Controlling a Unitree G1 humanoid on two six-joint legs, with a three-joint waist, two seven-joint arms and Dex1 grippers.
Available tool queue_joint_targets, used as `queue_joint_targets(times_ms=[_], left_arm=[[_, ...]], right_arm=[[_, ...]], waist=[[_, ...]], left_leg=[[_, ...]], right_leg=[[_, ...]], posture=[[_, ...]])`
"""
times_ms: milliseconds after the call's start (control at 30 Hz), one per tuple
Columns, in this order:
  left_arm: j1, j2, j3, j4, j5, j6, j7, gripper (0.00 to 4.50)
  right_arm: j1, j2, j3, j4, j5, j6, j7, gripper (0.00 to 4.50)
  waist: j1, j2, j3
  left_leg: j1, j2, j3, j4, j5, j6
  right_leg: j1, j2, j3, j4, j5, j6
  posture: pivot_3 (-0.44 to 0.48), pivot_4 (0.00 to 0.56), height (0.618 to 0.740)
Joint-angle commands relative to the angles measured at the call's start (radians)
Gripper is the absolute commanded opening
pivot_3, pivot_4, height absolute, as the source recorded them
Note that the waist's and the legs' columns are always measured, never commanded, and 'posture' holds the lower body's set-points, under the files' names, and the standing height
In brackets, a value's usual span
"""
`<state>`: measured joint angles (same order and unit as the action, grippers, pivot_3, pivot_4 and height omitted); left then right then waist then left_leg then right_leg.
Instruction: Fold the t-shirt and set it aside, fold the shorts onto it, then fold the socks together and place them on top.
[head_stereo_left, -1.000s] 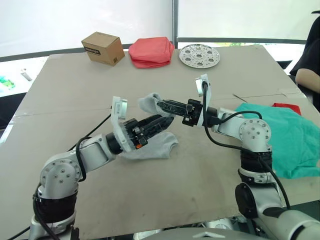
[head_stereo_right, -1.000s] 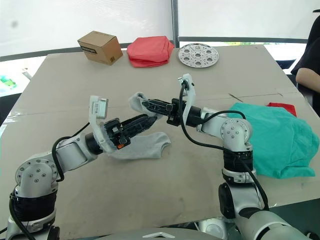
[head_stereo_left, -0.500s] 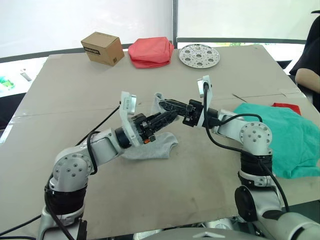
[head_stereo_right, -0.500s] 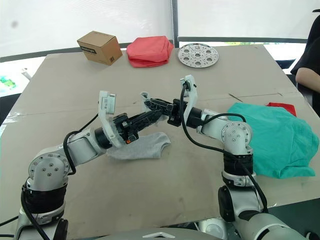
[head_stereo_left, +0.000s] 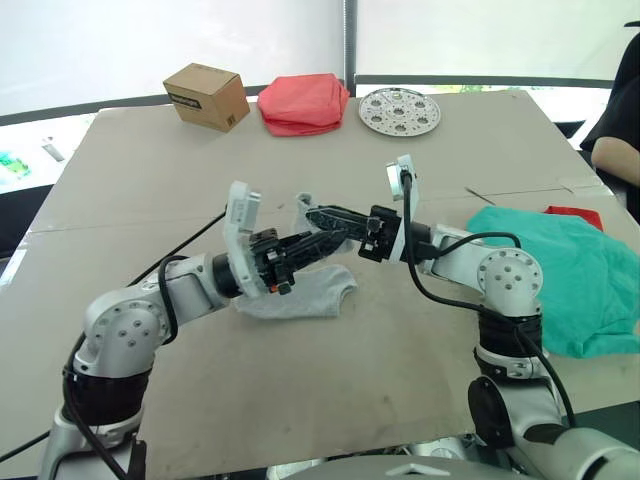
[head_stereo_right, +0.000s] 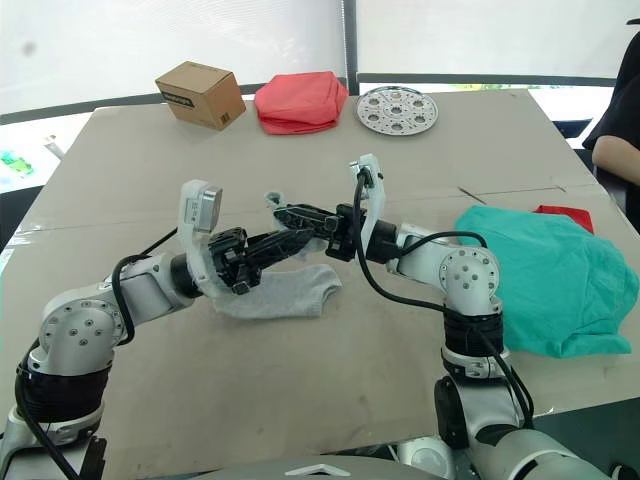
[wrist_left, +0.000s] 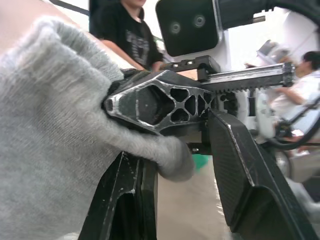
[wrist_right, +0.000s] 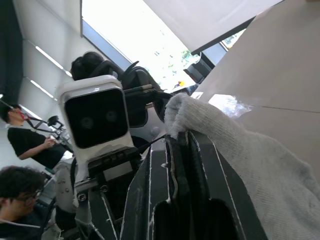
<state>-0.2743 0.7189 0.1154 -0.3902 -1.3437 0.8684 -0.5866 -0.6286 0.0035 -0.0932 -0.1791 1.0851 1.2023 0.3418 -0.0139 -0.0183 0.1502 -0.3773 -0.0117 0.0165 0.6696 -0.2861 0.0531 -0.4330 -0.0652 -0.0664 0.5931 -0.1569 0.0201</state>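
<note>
So we're on the socks step. Both arms meet over the middle of the table (head_stereo_left: 420, 150), working one grey sock (head_stereo_left: 303, 208) lifted between them, while the other sock (head_stereo_left: 300, 295) lies flat on the table right underneath.

The right gripper (head_stereo_left: 318, 216) is clamped shut on the raised sock; the right wrist view shows the knit pinched tight between its fingers (wrist_right: 200, 190). The left gripper (head_stereo_left: 322, 243) sits just below it, and in the left wrist view its fingers (wrist_left: 240, 175) stand apart, with the sock draped against them, so I'd call it open and not holding anything.

The shorts (head_stereo_left: 570, 280) lie off to the robot's right as a loose teal heap, and a bit of the red t-shirt (head_stereo_left: 575, 214) peeks out from behind them (doesn't look like a neat stack to me, but hard to say from here).

Next move, I reckon: keep the held sock up and work it between both grippers, then bring it down onto the flat one so the two line up, then pinch both together. The tricky bit is that the knit is floppy and could bunch up when it lands.
</note>
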Motion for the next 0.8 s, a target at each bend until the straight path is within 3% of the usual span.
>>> queue_joint_targets(times_ms=[33,133,267,733,800], left_arm=[[-0.015,0.082,0.075,0.003,0.034,0.015,-0.096,1.05],[-0.028,0.093,0.08,0.023,0.047,0.021,-0.118,1.72],[-0.033,0.086,0.089,0.028,0.069,0.026,-0.123,3.61],[-0.025,0.04,0.101,0.0,-0.003,0.084,-0.085,3.61],[-0.026,0.029,0.096,0.001,0.005,0.083,-0.079,3.11]], right_arm=[[0.01,-0.007,-0.08,0.006,0.176,0.03,0.032,0.0],[0.009,-0.019,-0.078,0.011,0.212,0.032,0.019,0.0],[0.008,-0.029,-0.073,0.015,0.237,0.023,0.005,0.0],[0.008,-0.052,-0.038,0.01,0.243,-0.015,-0.004,0.0],[0.007,-0.054,-0.032,0.01,0.238,-0.021,-0.003,0.0]], waist=[[0.0,0.0,0.0],[0.0,0.001,0.001],[-0.001,0.001,0.001],[0.0,0.001,0.001],[0.0,0.001,0.001]], left_leg=[[0.0,0.0,0.0,0.0,0.0,0.0],[0.0,0.0,0.0,0.0,0.0,0.0],[0.0,0.001,0.001,0.0,0.0,0.001],[0.0,0.001,0.0,0.0,-0.001,0.001],[0.0,0.001,0.0,0.0,-0.001,0.001]], right_leg=[[0.0,0.001,0.0,0.0,0.0,0.001],[0.0,0.001,0.0,-0.001,-0.002,0.003],[0.0,0.001,0.0,-0.001,-0.002,0.003],[0.0,0.001,0.0,-0.001,-0.001,0.002],[0.0,0.001,0.0,-0.001,-0.001,0.003]], posture=[[0.0,0.15,0.74],[0.0,0.15,0.74],[0.0,0.15,0.74],[0.0,0.15,0.74],[0.0,0.15,0.74]])
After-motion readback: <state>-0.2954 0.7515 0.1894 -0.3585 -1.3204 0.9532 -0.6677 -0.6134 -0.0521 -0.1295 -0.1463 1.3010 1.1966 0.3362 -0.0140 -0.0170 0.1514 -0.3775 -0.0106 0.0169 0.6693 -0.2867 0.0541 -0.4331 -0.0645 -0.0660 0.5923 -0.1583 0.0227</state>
